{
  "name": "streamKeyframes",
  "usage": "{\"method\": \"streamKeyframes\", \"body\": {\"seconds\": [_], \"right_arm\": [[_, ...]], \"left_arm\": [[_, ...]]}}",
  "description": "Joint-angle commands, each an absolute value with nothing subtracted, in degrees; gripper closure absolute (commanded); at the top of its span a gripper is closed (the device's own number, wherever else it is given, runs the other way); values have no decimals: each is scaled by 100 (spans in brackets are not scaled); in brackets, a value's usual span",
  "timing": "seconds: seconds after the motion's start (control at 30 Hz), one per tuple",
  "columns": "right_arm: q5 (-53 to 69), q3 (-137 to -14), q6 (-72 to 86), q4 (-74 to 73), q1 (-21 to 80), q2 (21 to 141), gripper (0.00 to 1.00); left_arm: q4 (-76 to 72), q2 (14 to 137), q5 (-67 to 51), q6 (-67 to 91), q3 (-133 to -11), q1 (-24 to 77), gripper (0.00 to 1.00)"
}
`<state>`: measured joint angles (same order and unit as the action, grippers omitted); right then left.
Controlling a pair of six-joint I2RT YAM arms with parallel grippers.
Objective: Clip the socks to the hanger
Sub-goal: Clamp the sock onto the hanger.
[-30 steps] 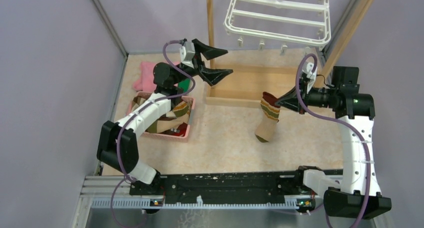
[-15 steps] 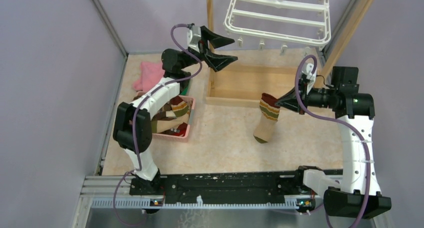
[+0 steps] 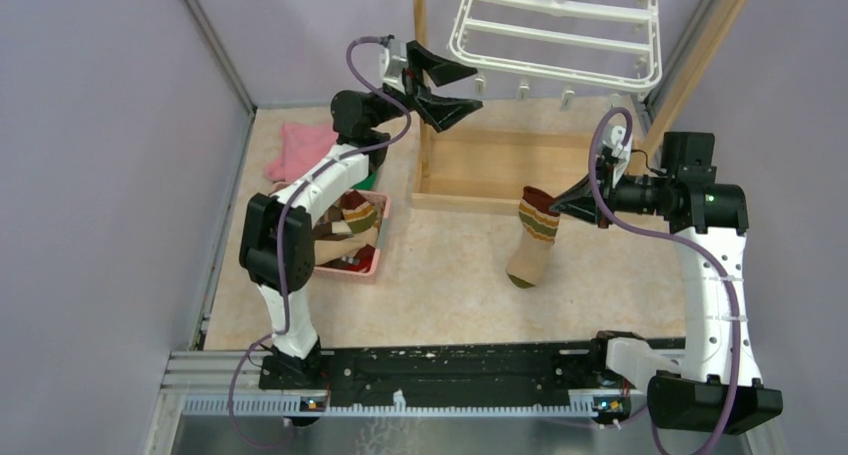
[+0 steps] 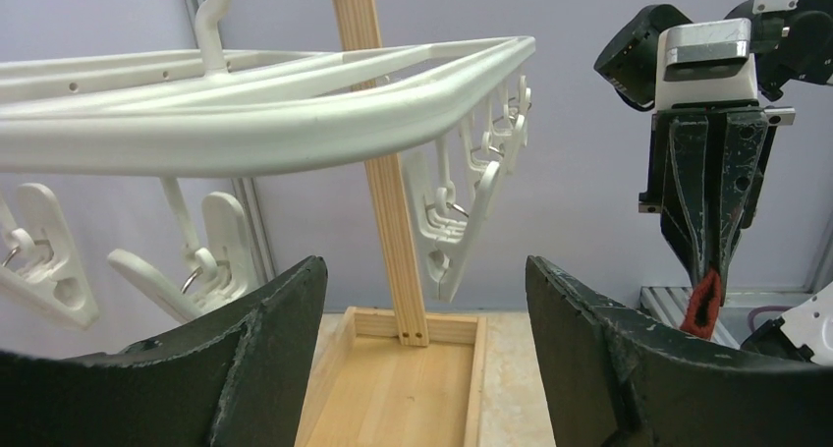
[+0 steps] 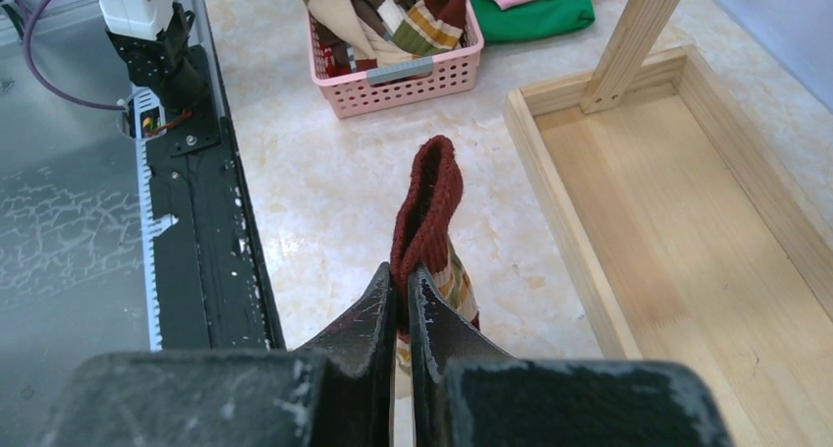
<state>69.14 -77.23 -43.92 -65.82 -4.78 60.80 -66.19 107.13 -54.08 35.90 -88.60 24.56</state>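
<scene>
Over the beige table's [image 3: 450,285] middle, my right pincer [image 3: 553,207] is pinched shut on the red cuff of a limp, light sock [image 3: 530,245], the best hold, I judge, while my left pincer [image 3: 478,88] gapes wide and empty near the hanger [image 3: 560,35].

The sock [image 3: 532,237] is tan with a dark red cuff and green and orange-yellow bands. The hanger [image 3: 560,37] is white and the basket [image 5: 413,79] is pink. There is a pink cloth [image 3: 300,147] and a green cloth [image 5: 530,10].

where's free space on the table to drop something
Bare tabletop between the pink basket, the held sock and the black rail. The wooden tray floor is bare too. Crowded: the basket, and the pink cloth beyond it.
</scene>
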Motion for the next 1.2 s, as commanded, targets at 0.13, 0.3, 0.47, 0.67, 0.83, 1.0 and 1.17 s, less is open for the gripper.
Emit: {"method": "streamKeyframes", "body": {"seconds": [0.13,0.3,0.47,0.67,0.83,1.0,1.17], "right_arm": [[7092,-7831,-4500,-6565,-563,6047,100],[7088,-7844,-4504,-6573,-563,6040,100],[7091,-7849,-4522,-6598,-562,6019,100],[7088,-7849,-4543,-6609,-563,6020,100],[7087,-7858,-4551,-6618,-562,6020,100],[7087,-7865,-4553,-6618,-563,6021,100],[7092,-7868,-4553,-6623,-562,6018,100]], "left_arm": [[-6873,10858,-5291,3664,-9413,2582,22],[-6650,10917,-5220,3571,-9587,2627,23],[-6538,10959,-5163,3553,-9722,2645,26],[-6438,10995,-5200,3591,-9841,2653,27],[-6499,11005,-5247,3710,-9891,2662,29],[-6527,11021,-5246,3794,-9935,2663,30],[-6618,11039,-5251,3941,-10007,2657,31]]}}
